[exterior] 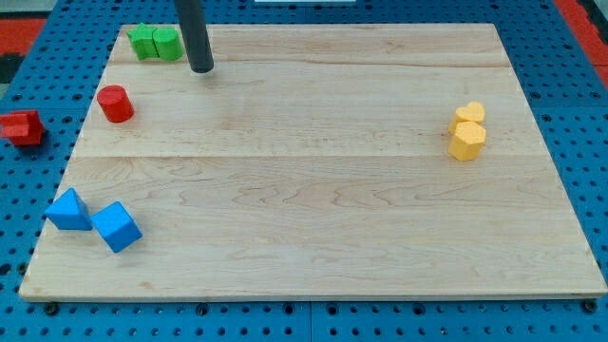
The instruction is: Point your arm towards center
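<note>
The task is barely begun, judging by where the rod stands. The arm's tip rests near the top-left corner of the desk, well apart from the desk's centre, which lies down and toward the view's right of the tip. Nothing sits on that central stretch of wood.

Taking the tip as the landmark: the two green blocks lie just beside it toward the view's left, touching each other; whether the rod touches the nearer one cannot be told, though a narrow gap seems to show. The red cylinder is below and to the view's left of the tip, near but apart. A second red block lies farther left still, off the wood on the blue pegboard. The two blue blocks, one a wedge shape and one a cube, sit well below the tip near the desk's lower-left corner. The two yellow blocks, touching each other, are well apart from the tip at the view's right.

The tool is only a bare rod; it has nothing to clench or release and is pushing no block.

What is left is nearly the whole move: a diagonal slide to the middle, which looks free of blocks.
</note>
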Controlling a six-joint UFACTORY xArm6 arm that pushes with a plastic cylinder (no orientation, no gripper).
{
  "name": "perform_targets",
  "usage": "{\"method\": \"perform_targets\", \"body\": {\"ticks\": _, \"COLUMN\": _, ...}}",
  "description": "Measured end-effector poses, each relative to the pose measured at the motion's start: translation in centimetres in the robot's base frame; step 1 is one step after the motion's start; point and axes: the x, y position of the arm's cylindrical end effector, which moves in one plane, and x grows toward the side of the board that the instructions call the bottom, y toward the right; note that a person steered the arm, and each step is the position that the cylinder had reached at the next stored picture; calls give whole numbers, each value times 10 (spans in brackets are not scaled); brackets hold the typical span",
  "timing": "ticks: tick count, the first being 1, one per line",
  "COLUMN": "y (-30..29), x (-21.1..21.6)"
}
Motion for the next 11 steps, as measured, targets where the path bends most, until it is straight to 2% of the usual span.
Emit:
{"method": "perform_targets", "body": {"ticks": 2, "y": -26, "x": 55}}
{"method": "perform_targets", "body": {"ticks": 3, "y": -45, "x": 56}}
{"method": "perform_targets", "body": {"ticks": 4, "y": -33, "x": 61}}
{"method": "perform_targets", "body": {"ticks": 5, "y": -9, "x": 98}}
{"method": "perform_targets", "body": {"ticks": 6, "y": -9, "x": 98}}
{"method": "perform_targets", "body": {"ticks": 8, "y": -6, "x": 144}}
{"method": "perform_targets", "body": {"ticks": 9, "y": 13, "x": 166}}
{"method": "perform_targets", "body": {"ticks": 10, "y": 100, "x": 188}}
{"method": "perform_targets", "body": {"ticks": 11, "y": 105, "x": 284}}
